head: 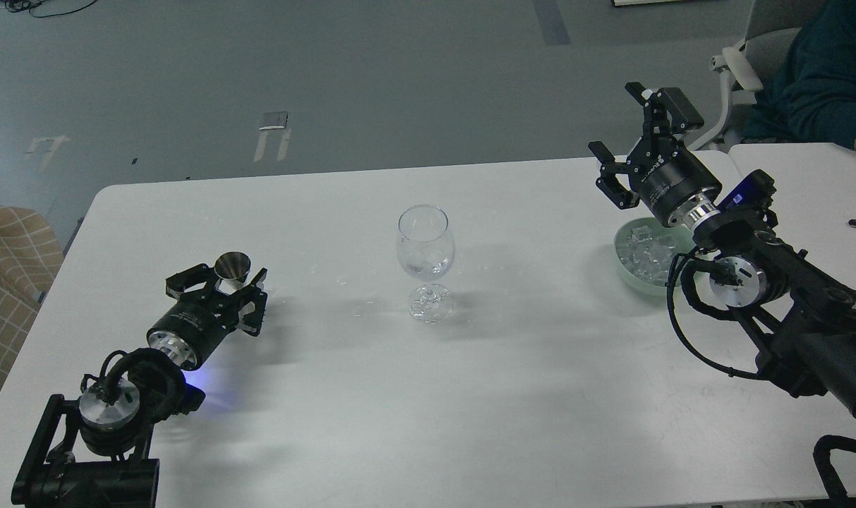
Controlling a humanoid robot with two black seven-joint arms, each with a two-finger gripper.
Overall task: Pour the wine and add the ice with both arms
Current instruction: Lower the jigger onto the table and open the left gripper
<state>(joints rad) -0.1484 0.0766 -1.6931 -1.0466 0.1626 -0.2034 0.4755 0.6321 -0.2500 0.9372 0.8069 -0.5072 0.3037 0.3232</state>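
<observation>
Two claws are at work, and each stands at a different stage. To the left of the wine glass [425,243], the left claw [231,286] is low over the table [371,395], its fingers pinching a small metal cup [233,267] held upright with its mouth up. Whether any wine is left in that cup I cannot tell. To the right of the glass and well apart from it, the right claw [629,144] hangs in the air with its fingers spread wide and nothing between them. Just below it sits a pale green bowl [648,255] heaped with ice [650,248].

In the glass, near the bottom of the bowl, something clear glints: it looks like a little wine and perhaps a cube or two, though I cannot separate them. A few drops or chips lie on the table just left of the glass.

My judgement: the pour looks done or nearly so, with the cup still in the left claw, and most of the ice still waits in its bowl.
</observation>
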